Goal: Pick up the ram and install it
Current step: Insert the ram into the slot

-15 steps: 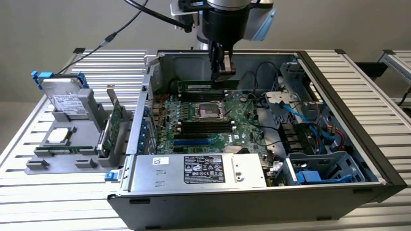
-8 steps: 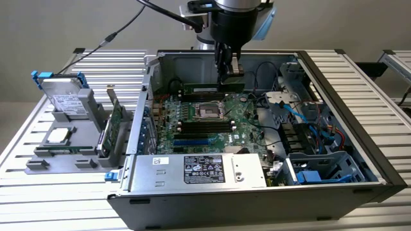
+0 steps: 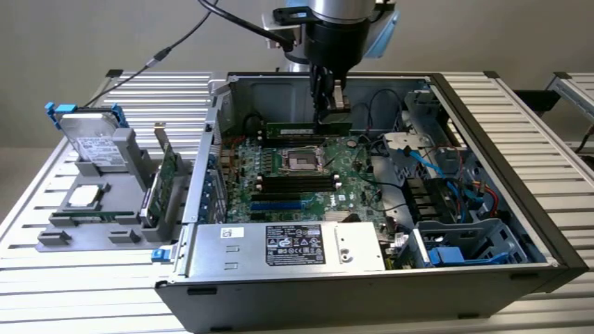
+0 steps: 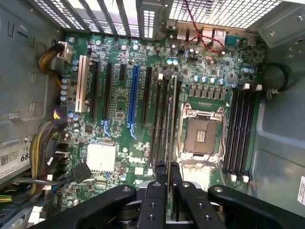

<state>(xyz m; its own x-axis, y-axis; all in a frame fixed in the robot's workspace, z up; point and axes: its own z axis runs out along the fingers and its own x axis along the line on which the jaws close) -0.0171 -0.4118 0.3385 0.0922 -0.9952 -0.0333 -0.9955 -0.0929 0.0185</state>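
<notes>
The ram point(image 3: 302, 129) is a long, thin green stick, and my gripper point(image 3: 332, 118) is shut on it near its middle. It hangs level inside the open computer case, just above the black memory slots point(image 3: 295, 141) behind the CPU socket point(image 3: 302, 159). In the wrist view my fingers point(image 4: 156, 191) pinch the ram point(image 4: 170, 124), seen edge-on as a thin line. That line runs along the black slots point(image 4: 159, 119) beside the CPU socket point(image 4: 200, 136). Whether its lower edge touches a slot I cannot tell.
A second bank of black slots point(image 3: 297, 183) lies in front of the socket. The power supply point(image 3: 288, 243) fills the case's near side, with blue cables point(image 3: 435, 167) and a drive cage point(image 3: 464, 243) to the exterior view's right. Outside, a grey fixture point(image 3: 69, 229) carries a hard drive point(image 3: 93, 142) and an expansion card point(image 3: 167, 177).
</notes>
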